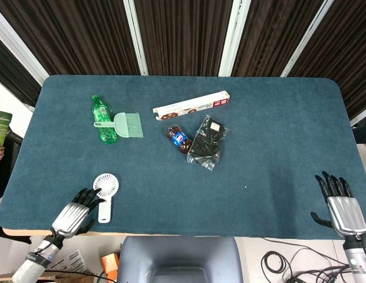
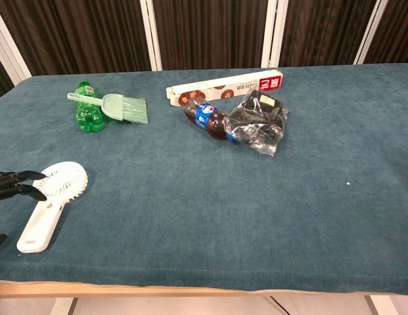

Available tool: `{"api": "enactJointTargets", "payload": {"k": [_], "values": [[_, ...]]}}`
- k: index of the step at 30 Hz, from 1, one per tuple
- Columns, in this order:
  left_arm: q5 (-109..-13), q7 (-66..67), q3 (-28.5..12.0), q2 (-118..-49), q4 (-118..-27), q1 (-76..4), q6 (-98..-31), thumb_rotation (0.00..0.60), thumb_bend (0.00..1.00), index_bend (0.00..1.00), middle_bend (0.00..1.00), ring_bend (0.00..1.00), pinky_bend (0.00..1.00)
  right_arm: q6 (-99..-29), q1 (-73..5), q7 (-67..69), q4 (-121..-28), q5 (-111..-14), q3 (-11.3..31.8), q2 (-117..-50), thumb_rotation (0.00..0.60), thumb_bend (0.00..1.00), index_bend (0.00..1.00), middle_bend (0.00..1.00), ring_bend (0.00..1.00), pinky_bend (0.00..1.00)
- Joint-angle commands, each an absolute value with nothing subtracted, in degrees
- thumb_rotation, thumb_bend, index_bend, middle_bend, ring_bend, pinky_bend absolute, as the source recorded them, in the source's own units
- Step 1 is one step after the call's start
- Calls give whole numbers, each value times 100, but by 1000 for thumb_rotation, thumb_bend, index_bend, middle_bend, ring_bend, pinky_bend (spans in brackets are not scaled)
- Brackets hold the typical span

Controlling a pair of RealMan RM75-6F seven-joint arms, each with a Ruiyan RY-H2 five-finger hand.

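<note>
The left hand point(image 1: 76, 213) sits at the near left corner of the blue-carpeted tabletop point(image 1: 259, 153), its dark fingers point(image 2: 20, 184) stretched out and a little apart, holding nothing. The fingertips lie just beside the white plastic handheld fan point(image 1: 105, 192), by the round head; whether they touch it I cannot tell. The fan lies flat with its handle pointing toward the near edge.

The right hand point(image 1: 339, 203) rests at the near right corner, well apart from everything, its fingers straight and spread, thumb out to the side, nothing in its grasp. Only the head view shows it.

Farther back on the left, a green plastic bottle point(image 1: 103, 122) lies on its side, with a pale green brush point(image 1: 125, 124) resting across it, bristles pointing to the right. Near the middle, a long white carton with red print point(image 1: 191, 105) lies slantwise. Just in front of it is a small dark cola bottle with a blue label point(image 1: 179, 139), lying down and touching a crinkled clear bag of black stuff point(image 1: 207, 142).
</note>
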State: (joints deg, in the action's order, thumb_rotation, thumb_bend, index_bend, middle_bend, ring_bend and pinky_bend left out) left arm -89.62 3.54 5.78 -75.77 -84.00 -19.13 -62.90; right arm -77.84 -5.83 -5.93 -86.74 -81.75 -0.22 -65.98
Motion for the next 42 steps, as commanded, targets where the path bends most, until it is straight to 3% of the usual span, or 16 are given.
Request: {"api": "enactJointTargets", "payload": {"k": [1,42], "values": [[-8946,360,582,-7588,-8388,-1923,-6269,600,460,232,0,0,40,-7775,-581,-601,-8674,-8174,-16,-6598,600,142,0,0,0,0],[-8689,479,607,-7673,-8342,-2053,-5995,600,460,232,0,0,40,-7725,-521,-623,-8652,-8204,40,-6595,600,142,0,0,0,0]]}}
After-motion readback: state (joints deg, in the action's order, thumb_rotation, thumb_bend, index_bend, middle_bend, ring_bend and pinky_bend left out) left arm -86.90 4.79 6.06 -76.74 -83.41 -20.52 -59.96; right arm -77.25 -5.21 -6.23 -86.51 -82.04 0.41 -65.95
